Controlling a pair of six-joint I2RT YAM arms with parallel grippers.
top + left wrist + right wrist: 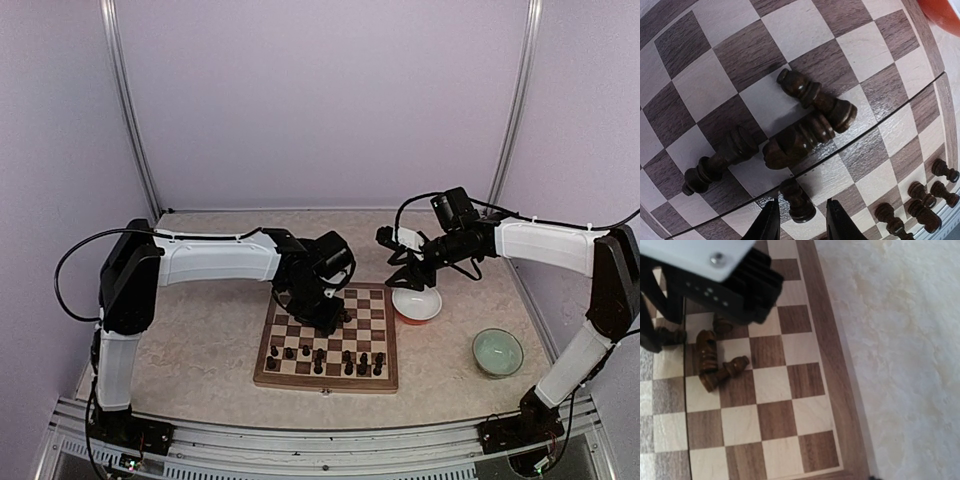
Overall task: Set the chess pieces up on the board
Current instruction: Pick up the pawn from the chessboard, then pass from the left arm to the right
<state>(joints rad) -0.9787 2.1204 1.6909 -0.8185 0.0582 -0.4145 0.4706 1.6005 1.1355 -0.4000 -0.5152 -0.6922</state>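
- The chessboard (325, 384) lies flat on the tabletop (190, 340), in front of and between the two arms.
- Dark standing chess pieces (348, 360) line the board's near rows.
- Three toppled pieces (800, 142) lie on their sides mid-board. Their long axes slant across the squares, and two of them meet in a V.
- The left hand (802, 212), fingers slightly spread, straddles a small pawn (796, 200) whose head points toward the toppled three. Whether the fingers touch it cannot be told.
- The right hand (402, 278) hovers, fingers spread, over a white bowl (430, 312) just beside the board.

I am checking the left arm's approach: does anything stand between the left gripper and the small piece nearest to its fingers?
Nothing visible does. The small piece sits between the left gripper's open fingers. Three toppled pieces lie just beyond it, not in between.
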